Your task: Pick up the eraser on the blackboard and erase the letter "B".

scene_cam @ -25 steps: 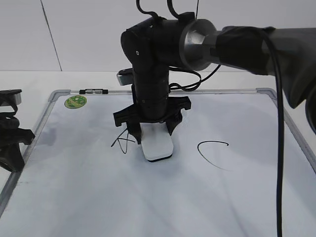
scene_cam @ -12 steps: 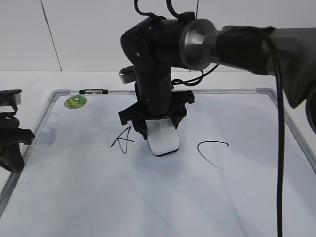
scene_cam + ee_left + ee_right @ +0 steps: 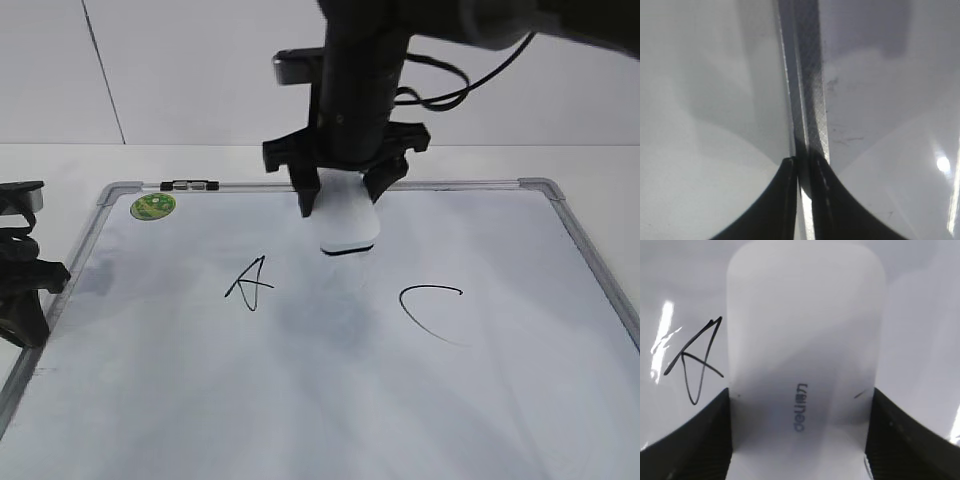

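Note:
My right gripper is shut on the white eraser and holds it lifted above the blackboard, over its far middle. In the right wrist view the eraser fills the frame between the two black fingers, grey print facing the camera. No letter "B" shows; between the black "A" and "C" there is only a faint grey smudge. The "A" also shows in the right wrist view. My left gripper rests at the board's left edge, jaws together over the frame.
A green round sticker sits at the board's far left corner, with a small dark clip on the top frame. The silver frame bounds the board. A dark cable hangs from the right arm at the back.
My right gripper has risen and moved toward the far side of the board with the eraser, off the surface between "A" and "C". The left arm has not moved.

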